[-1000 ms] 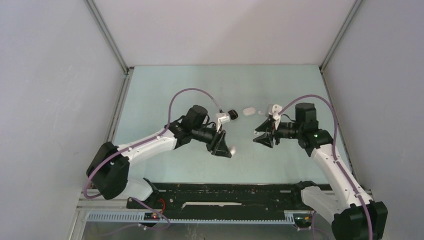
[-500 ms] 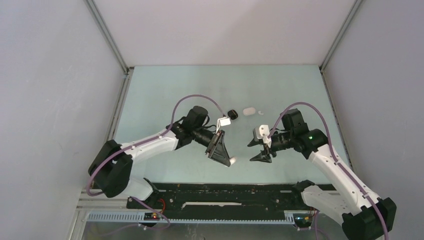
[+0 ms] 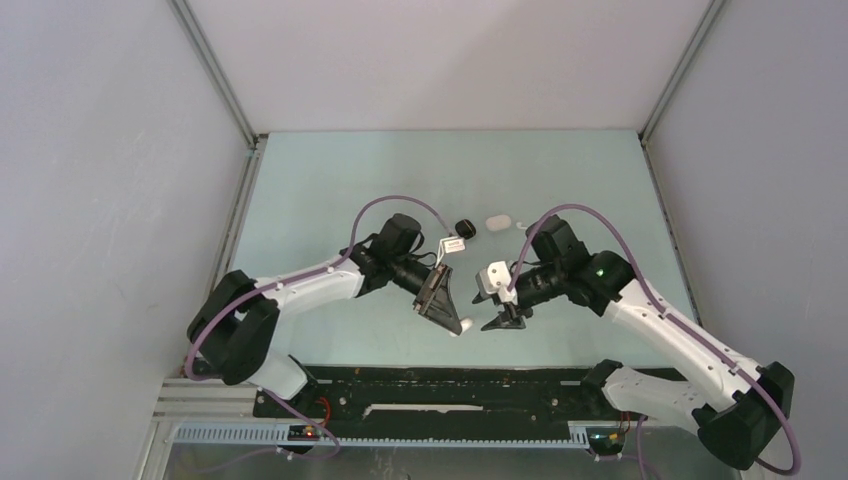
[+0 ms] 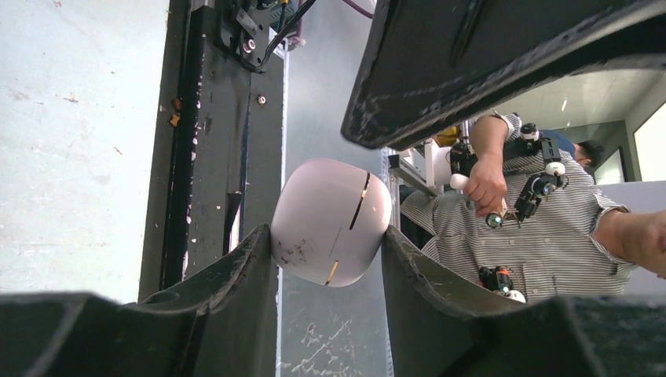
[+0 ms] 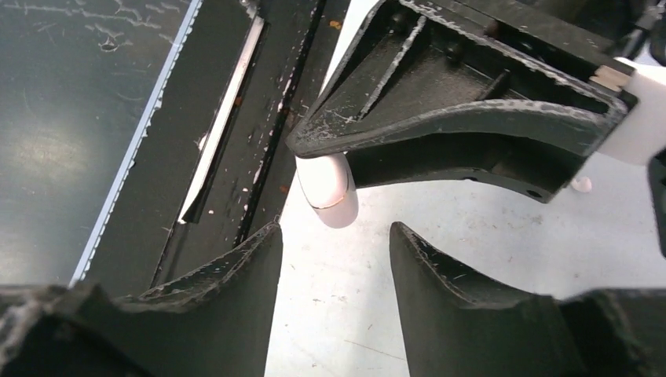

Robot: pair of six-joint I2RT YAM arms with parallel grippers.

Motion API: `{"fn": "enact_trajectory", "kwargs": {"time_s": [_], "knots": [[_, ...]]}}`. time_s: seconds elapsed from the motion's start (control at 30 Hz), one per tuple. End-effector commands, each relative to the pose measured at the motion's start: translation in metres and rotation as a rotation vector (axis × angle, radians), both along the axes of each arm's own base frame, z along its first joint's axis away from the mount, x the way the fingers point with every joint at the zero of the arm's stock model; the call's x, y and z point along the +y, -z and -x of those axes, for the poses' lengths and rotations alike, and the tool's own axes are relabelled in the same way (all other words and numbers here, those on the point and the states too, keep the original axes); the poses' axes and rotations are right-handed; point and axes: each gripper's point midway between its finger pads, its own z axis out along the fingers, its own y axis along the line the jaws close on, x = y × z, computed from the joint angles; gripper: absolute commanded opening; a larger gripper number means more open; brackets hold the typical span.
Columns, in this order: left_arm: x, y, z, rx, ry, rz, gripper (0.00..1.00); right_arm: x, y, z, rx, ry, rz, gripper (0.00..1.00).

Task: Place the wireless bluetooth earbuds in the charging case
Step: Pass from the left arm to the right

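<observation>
My left gripper [image 3: 458, 322] is shut on a white pebble-like charging case [image 4: 331, 221] with a thin gold seam, held closed, above the table near its front edge. My right gripper [image 3: 500, 318] faces it from the right. The right gripper [image 5: 334, 236] is open with nothing between its fingers, and the case [image 5: 328, 188] sits just beyond their tips. A tiny white earbud [image 3: 522, 224] lies far back on the table. A small white piece [image 5: 582, 184] also shows behind the left fingers in the right wrist view.
A black case [image 3: 464, 227] and a second white case [image 3: 498, 220] lie side by side toward the back middle. The black rail [image 3: 450, 385] runs along the near edge, just below both grippers. Grey walls close in the left, right and back.
My right arm has swung from beside the white case at the back to the front and left, up to the left gripper. The left gripper edged toward the near edge, still holding its case.
</observation>
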Motion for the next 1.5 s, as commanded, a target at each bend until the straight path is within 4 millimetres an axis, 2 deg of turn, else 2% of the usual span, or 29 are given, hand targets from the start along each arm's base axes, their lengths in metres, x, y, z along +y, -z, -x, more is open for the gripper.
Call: {"fn": "enact_trajectory", "kwargs": {"time_s": [0.0, 0.17, 0.63, 0.87, 0.93, 1.03, 1.1, 1.27, 1.37, 1.47], "knots": [[-0.005, -0.017, -0.002, -0.007, 0.03, 0.048, 0.0, 0.008, -0.007, -0.004, -0.069, -0.013, 0.027, 0.54], [-0.006, -0.015, -0.004, 0.001, 0.025, 0.039, 0.0, 0.013, 0.001, 0.0, -0.1, -0.041, 0.068, 0.51], [-0.008, -0.008, -0.006, 0.032, 0.023, 0.009, 0.0, 0.028, 0.006, 0.008, -0.117, -0.09, 0.088, 0.42], [-0.008, -0.007, -0.006, 0.035, 0.024, 0.002, 0.0, 0.032, 0.006, 0.013, -0.098, -0.107, 0.083, 0.44], [-0.008, -0.006, -0.007, 0.035, 0.023, 0.0, 0.0, 0.032, 0.009, 0.012, -0.099, -0.108, 0.093, 0.38], [-0.008, -0.006, -0.007, 0.029, 0.021, -0.001, 0.01, 0.032, 0.011, 0.013, -0.09, -0.111, 0.1, 0.22], [-0.008, -0.004, -0.01, 0.008, 0.007, -0.011, 0.17, 0.033, 0.012, 0.014, -0.077, -0.108, 0.103, 0.15], [-0.004, 0.003, -0.031, -0.114, -0.082, -0.051, 0.44, 0.031, 0.011, 0.01, -0.024, -0.075, 0.097, 0.04], [0.002, 0.007, -0.049, -0.179, -0.164, -0.071, 0.53, 0.026, 0.004, 0.002, 0.042, -0.031, 0.058, 0.02], [0.007, -0.006, -0.059, -0.272, -0.218, -0.019, 0.59, 0.019, -0.001, -0.01, 0.109, 0.024, 0.026, 0.02]]}}
